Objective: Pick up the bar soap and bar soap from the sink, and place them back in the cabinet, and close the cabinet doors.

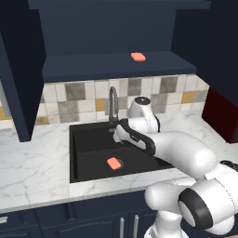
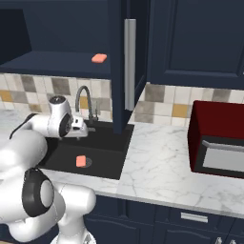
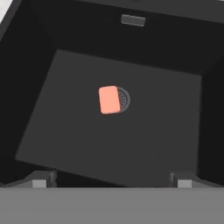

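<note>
The cabinet (image 1: pixel 107 28) is the biggest thing here, a dark navy wall unit above the sink with its interior exposed. Its 2 cabinet doors stand swung out: the left door (image 1: pixel 21 69) hangs at the left of the left base view, and the right door (image 2: pixel 125 62) shows edge-on in the right base view, with its long silver bar handle (image 2: pixel 129 64) facing the camera. Below runs the white marble worktop (image 1: pixel 32 162), backed by a band of grey, beige and tan tiles (image 1: pixel 74 100). A dark red microwave (image 2: pixel 217 138) sits on the worktop well to the right of the sink.

The sink (image 1: pixel 83 139) is a black basin set into the worktop, with a curved grey faucet (image 1: pixel 112 104) at its back edge. The white arm (image 1: pixel 176 153) reaches over the basin from the front right.

The tool (image 3: pixel 111 179) hangs above the basin, pointing down into it, its 2 tips spread wide apart and holding nothing.

1 bar soap (image 1: pixel 138 56) lies flat on the cabinet shelf (image 1: pixel 116 62), toward its right side. The other bar soap (image 3: pixel 109 99) lies flat on the basin floor, partly covering the round steel drain (image 3: pixel 123 99), well below the tool and not touching it.
</note>
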Controlling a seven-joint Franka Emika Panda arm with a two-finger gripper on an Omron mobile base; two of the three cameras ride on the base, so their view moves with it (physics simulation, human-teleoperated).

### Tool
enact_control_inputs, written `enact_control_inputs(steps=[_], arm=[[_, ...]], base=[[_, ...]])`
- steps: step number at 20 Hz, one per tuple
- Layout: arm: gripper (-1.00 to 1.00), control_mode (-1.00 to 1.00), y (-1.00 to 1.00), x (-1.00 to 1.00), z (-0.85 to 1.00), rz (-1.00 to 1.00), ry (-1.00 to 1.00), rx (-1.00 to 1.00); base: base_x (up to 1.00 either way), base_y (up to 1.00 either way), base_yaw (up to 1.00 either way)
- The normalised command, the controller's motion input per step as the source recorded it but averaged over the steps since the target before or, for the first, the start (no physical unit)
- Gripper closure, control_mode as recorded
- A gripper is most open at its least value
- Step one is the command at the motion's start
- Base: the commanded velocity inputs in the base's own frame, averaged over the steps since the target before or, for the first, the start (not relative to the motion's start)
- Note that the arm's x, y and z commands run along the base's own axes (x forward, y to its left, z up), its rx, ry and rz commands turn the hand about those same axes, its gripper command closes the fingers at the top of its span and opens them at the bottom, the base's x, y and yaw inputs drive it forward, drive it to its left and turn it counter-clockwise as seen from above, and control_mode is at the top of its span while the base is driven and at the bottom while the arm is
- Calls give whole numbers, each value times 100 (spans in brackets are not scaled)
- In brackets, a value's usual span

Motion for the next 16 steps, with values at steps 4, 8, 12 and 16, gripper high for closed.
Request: enact_control_inputs(steps=[4,8,12,16], arm=[[-100,-100,0,20,-45,0,0,0],[-100,-100,0,15,-42,0,0,0],[-100,-100,3,15,-43,0,0,0],[-100,-100,8,15,-42,0,0,0]], base=[[0,0,0],[0,0,0],[0,0,0],[0,0,0]])
